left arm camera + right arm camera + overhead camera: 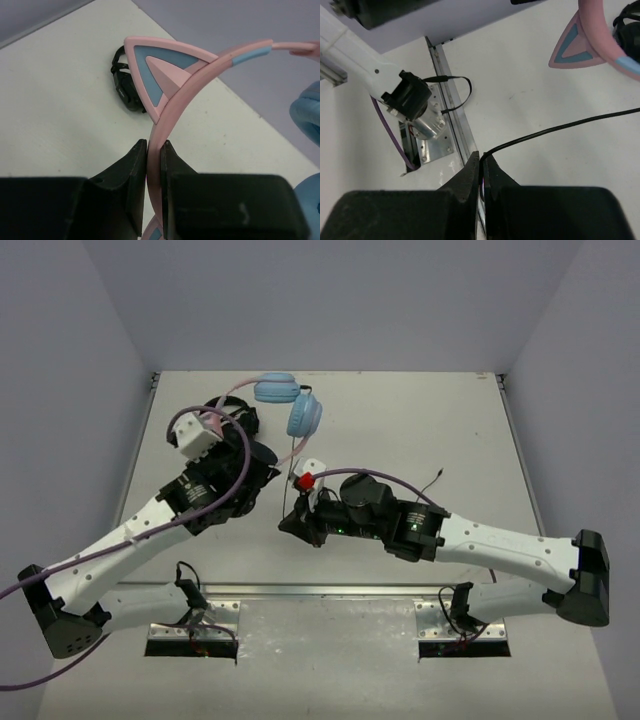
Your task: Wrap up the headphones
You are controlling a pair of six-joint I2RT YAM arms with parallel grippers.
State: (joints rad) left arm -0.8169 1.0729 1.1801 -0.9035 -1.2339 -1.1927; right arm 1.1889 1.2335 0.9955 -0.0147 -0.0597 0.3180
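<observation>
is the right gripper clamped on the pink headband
No, the right gripper is shut on the thin black cable; the left gripper pinches the headband.

a white table (420,420) fills the top view, shut in by plain grey-lilac walls (330,300) at 9, 12 and 3 o'clock. a metal rail (330,591) crosses its near side, at 6 o'clock. in the left wrist view a small all-black headset (126,85) lies on the table at about 11 o'clock, close to the table's edge. the right wrist view shows it at 1 o'clock, cut off by the frame, with the rail slanting from 11 o'clock toward 6.
</observation>
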